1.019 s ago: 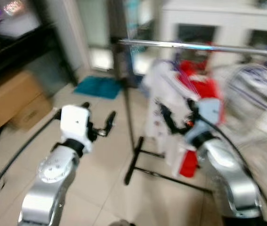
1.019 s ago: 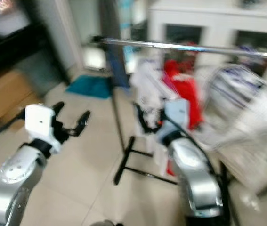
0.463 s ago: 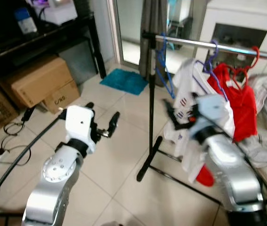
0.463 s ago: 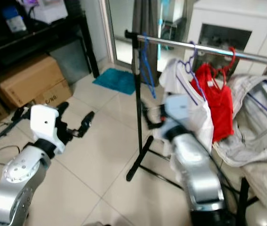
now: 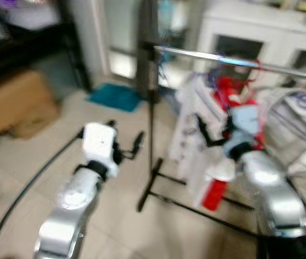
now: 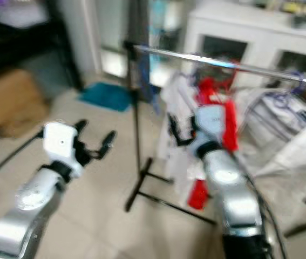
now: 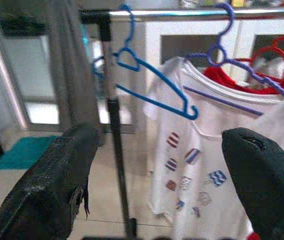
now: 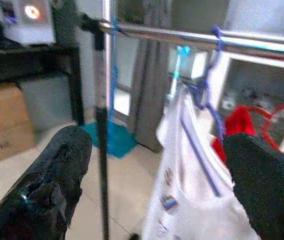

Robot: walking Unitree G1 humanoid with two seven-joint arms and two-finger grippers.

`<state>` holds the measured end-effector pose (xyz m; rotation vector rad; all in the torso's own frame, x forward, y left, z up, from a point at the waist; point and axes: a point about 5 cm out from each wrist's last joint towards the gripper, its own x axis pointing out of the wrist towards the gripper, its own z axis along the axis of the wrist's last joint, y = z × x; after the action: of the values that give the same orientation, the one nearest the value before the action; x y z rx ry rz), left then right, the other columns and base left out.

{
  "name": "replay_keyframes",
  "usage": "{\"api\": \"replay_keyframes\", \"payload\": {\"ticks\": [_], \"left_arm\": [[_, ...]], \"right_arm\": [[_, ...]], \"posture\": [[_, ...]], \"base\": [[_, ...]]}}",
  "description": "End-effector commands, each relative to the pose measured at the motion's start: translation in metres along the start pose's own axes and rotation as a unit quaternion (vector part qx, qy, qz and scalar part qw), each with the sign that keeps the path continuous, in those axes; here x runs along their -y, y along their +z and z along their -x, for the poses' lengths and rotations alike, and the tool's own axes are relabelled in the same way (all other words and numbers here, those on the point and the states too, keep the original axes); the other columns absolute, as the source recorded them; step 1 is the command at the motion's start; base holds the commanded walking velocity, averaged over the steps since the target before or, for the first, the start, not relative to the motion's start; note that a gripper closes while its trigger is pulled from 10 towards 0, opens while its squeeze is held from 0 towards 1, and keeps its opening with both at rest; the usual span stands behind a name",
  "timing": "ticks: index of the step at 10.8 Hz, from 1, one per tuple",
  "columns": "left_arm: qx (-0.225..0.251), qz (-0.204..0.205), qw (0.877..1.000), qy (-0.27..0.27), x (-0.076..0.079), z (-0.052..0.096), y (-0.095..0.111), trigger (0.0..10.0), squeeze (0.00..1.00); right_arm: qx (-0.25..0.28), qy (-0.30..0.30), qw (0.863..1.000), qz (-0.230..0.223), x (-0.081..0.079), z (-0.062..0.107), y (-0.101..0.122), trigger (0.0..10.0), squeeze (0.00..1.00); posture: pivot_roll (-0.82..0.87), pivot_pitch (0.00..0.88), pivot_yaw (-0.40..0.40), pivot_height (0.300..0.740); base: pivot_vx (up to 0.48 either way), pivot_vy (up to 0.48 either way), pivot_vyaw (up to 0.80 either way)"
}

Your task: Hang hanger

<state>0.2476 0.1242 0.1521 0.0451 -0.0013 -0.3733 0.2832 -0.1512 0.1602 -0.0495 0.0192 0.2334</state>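
Note:
A silver rail (image 7: pixel 182 14) on a black stand (image 5: pixel 151 129) carries an empty blue hanger (image 7: pixel 149 82) near its left end. Beside that hang a white printed T-shirt (image 7: pixel 202 165) on a purple hanger (image 7: pixel 234 57) and a red garment (image 5: pixel 233 94) on a red hanger (image 7: pixel 277 52). My left gripper (image 5: pixel 124 135) is open and empty, held low to the left of the stand's pole. My right gripper (image 5: pixel 213 129) is open and empty too, raised in front of the white shirt below the rail (image 8: pixel 182 37). The head views are blurred.
The stand's black feet (image 5: pixel 147 189) stretch across the tiled floor ahead. A cardboard box (image 5: pixel 12 102) and dark shelving sit at the left, with a teal mat (image 5: pixel 115 97) behind. A pale heap of laundry (image 5: pixel 298 124) lies right, below a white cabinet (image 5: pixel 260 38). A black cable (image 5: pixel 28 178) runs back from my left gripper along the arm.
The head camera has swung, so the whole picture shifted and blurred. Both grippers stay open and empty but have moved sideways and turned before the rail.

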Motion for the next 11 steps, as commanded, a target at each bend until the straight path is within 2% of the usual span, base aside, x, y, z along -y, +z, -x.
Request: {"api": "replay_keyframes", "payload": {"ticks": [1,4,6,9,11], "left_arm": [[0.003,-0.005,1.000,0.007,-0.0030,0.0001,0.0016,10.0,0.83],[-0.006,-0.012,1.000,0.001,-0.0065,0.0048,-0.0002,10.0,0.83],[-0.009,-0.019,1.000,-0.009,-0.0078,0.0048,0.0004,10.0,0.83],[-0.009,-0.021,1.000,-0.020,-0.0069,0.0023,0.0018,10.0,0.83],[-0.009,-0.022,0.999,-0.025,-0.0069,0.0021,0.0019,10.0,0.82]], "right_arm": [[0.001,0.016,1.000,-0.009,-0.0064,-0.0007,0.0023,10.0,0.00],[0.000,0.017,1.000,-0.020,-0.0103,-0.0003,0.0006,10.0,0.00],[-0.003,0.020,0.999,-0.031,-0.0136,0.0000,-0.0012,10.0,0.00],[0.012,0.009,1.000,-0.022,-0.0115,-0.0004,0.0034,10.0,0.00],[0.023,0.028,0.999,-0.017,-0.0153,-0.0038,0.0080,10.0,0.00]], "posture": [[-0.10,0.000,0.002,0.740],[-0.08,0.000,0.021,0.740],[-0.08,0.000,0.038,0.740],[-0.08,0.000,0.053,0.740],[-0.08,0.000,0.060,0.740]], "base": [[0.337,0.000,0.00],[0.349,0.000,0.00],[0.347,0.000,-0.80],[0.347,0.000,0.00],[0.347,0.000,0.00]]}}
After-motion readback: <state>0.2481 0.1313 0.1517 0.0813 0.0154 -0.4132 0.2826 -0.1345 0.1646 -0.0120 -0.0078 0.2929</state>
